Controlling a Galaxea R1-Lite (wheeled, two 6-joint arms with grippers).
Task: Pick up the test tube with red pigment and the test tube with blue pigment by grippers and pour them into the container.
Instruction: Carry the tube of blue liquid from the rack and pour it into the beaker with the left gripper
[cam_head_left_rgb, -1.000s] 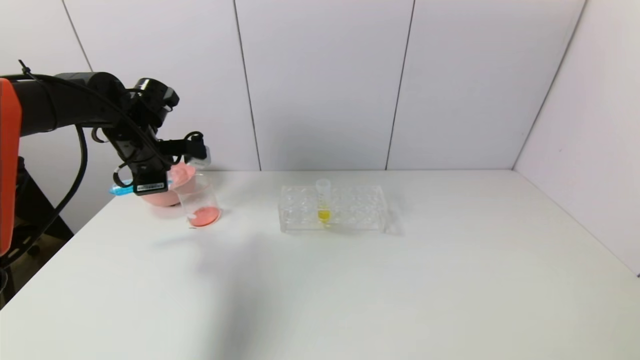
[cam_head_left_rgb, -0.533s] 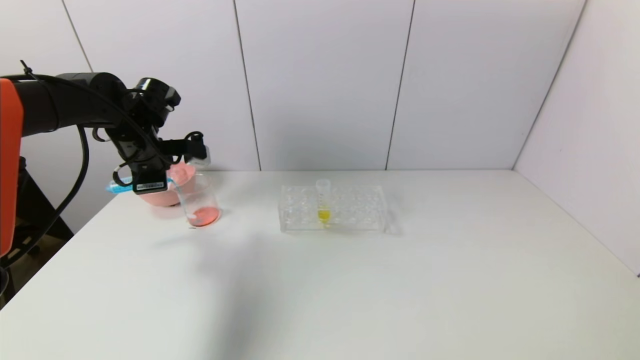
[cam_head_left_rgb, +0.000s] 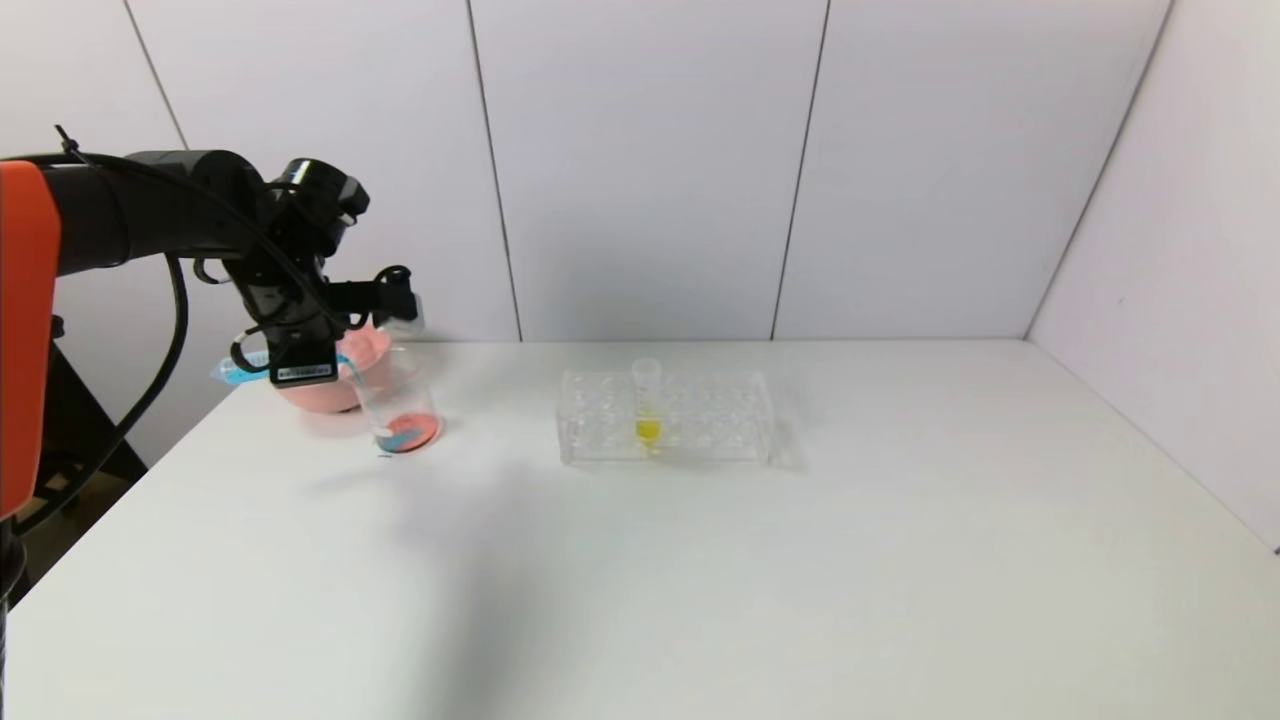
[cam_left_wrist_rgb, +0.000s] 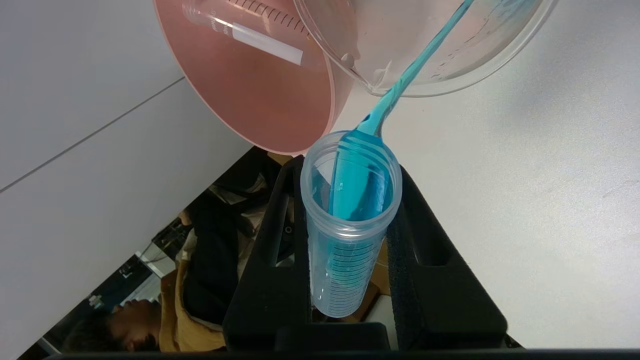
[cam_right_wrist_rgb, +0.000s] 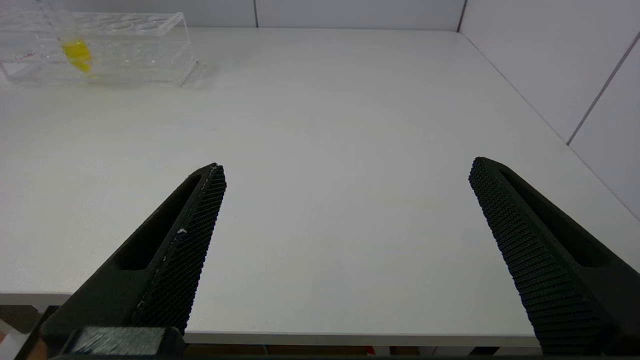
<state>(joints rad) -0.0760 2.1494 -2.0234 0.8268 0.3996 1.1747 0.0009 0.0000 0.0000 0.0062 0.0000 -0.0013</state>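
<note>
- The white table (cam_head_left_rgb: 700, 560) is smooth and matt, set in a corner of pale panelled walls (cam_head_left_rgb: 650, 170) with thin dark seams.
- The left gripper (cam_left_wrist_rgb: 350, 165) hangs over the table's far left corner, its two black wedge-shaped fingers (cam_left_wrist_rgb: 430, 260) clamped on the test tube with blue pigment (cam_left_wrist_rgb: 350, 220), which lies tipped nearly level with its open mouth at the rim of the container (cam_head_left_rgb: 397, 400).
- The right gripper (cam_right_wrist_rgb: 345, 170) is low at the near right edge of the table, its ribbed black fingers spread wide apart with nothing between them.
- A clear plastic rack (cam_head_left_rgb: 665, 415) stands mid-table, well apart from the pouring, with one upright tube of yellow liquid (cam_head_left_rgb: 647, 405) in it.
- A pink bowl (cam_head_left_rgb: 335, 375) sits just behind the container; a clear, marked tube (cam_left_wrist_rgb: 250, 32) lies inside it, seemingly empty.
- The container is a clear straight-sided beaker, with red-orange liquid at the bottom.
- A thin blue stream (cam_left_wrist_rgb: 415, 70) runs from the tube's lip into the container.
</note>
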